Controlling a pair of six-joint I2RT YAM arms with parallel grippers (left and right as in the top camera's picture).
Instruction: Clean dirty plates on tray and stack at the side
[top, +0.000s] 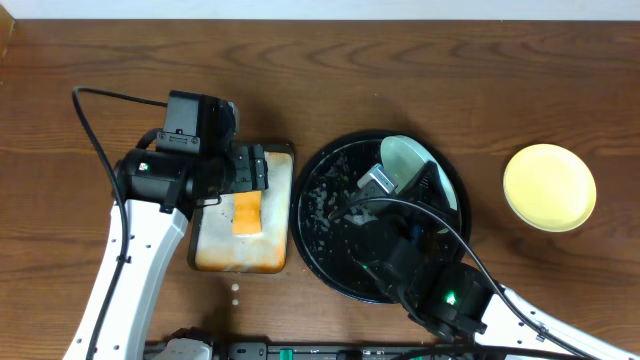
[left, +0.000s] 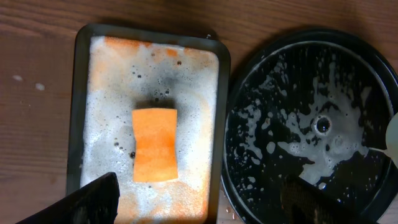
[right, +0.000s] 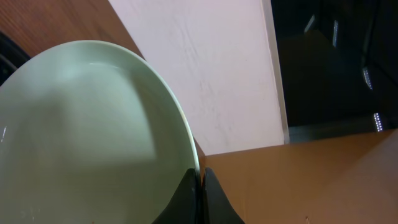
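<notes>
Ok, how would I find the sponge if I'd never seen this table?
Find the big round black tray; just left of it sits a rectangular foamy pan. The sponge lies in that foam, the only bright orange block there.

Overhead straight down; left wrist down over pan (left: 79, 93) and tray (left: 264, 78) (both overhead too); right wrist tight against plate (right: 81, 137).

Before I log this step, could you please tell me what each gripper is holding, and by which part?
The right gripper pinches the pale mint plate by its rim. The left gripper is open and holds nothing.
</notes>
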